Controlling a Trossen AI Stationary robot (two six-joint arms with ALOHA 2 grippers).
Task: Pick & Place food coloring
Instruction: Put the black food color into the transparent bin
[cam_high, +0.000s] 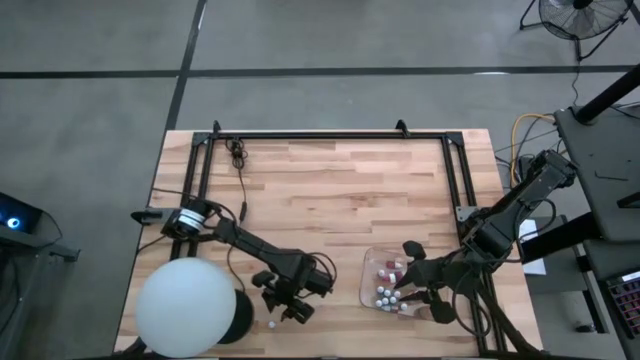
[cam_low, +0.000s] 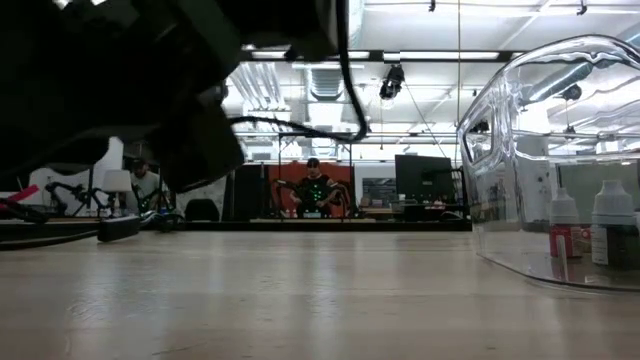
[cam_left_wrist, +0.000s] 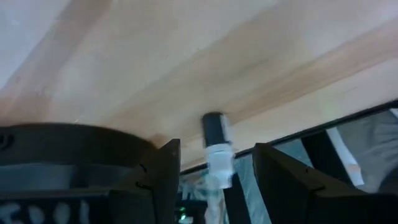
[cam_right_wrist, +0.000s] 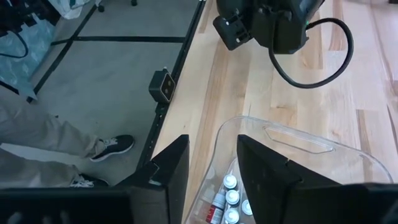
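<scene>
Over the table's near edge my left claw (cam_left_wrist: 214, 168) hangs part-open around one small bottle (cam_left_wrist: 216, 146), not gripping yet; most bottles (cam_high: 386, 292) already sit in the tray (cam_high: 372, 262), where my right claw (cam_high: 408, 296) hovers, narrow.

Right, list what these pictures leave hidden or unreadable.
- High view: the bottles in the clear tray are too small to count, and the right hand covers some.
- Low view: a dark arm blocks the upper left.
- Left wrist view: the left hand shows open, the bottle ahead is blurred.
</scene>
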